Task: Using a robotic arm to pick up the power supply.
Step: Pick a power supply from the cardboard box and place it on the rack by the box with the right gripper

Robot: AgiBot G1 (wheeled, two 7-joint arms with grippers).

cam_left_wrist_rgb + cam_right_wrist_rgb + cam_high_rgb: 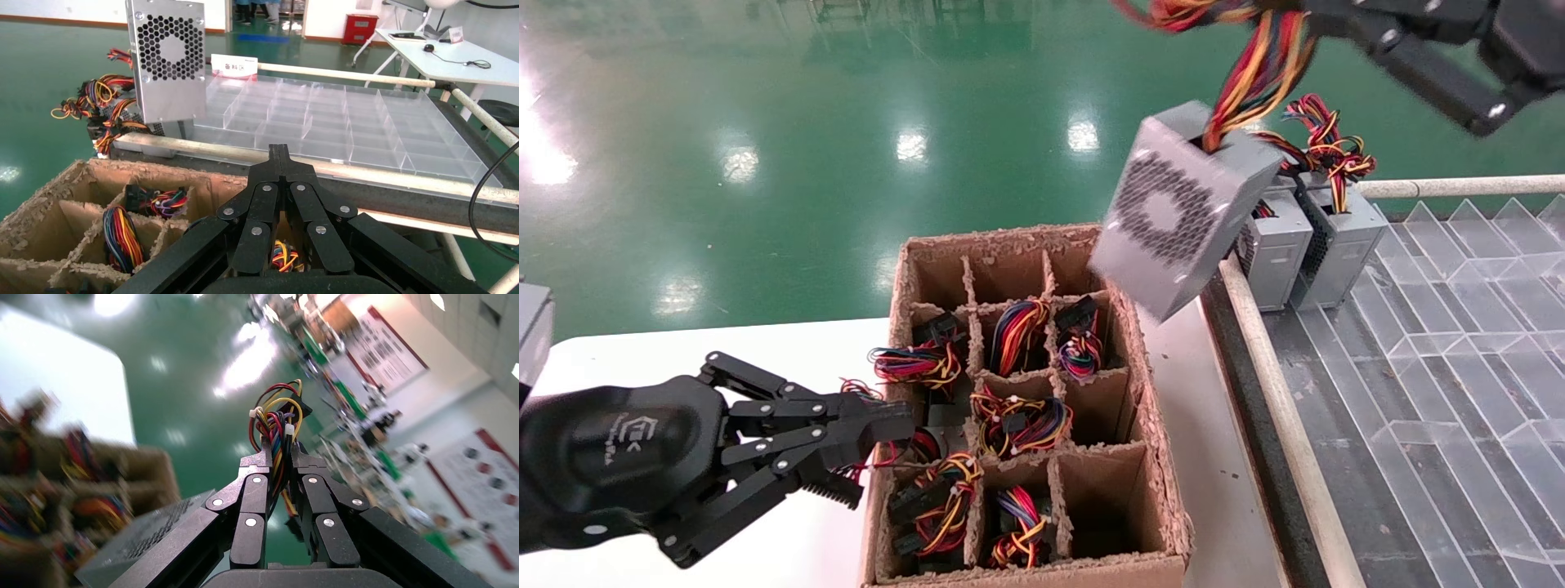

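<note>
Left gripper (pixel 862 449) clenched, empty, beside cardboard box (pixel 1164 490) on bench (pixel 682 359) | right gripper (pixel 280 456) grasping wires (pixel 1258 73) above box's far right corner | power supply (pixel 1181 212) dangles tilted directly beneath right gripper, clear of box.

Head view looks down on cardboard box (pixel 1026 408), wrist views — close, forward — share it (pixel 79 208)

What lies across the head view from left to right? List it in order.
Left gripper → divided cardboard box → hanging power supply, held by its wire bundle → two power supplies on the clear tray.
</note>
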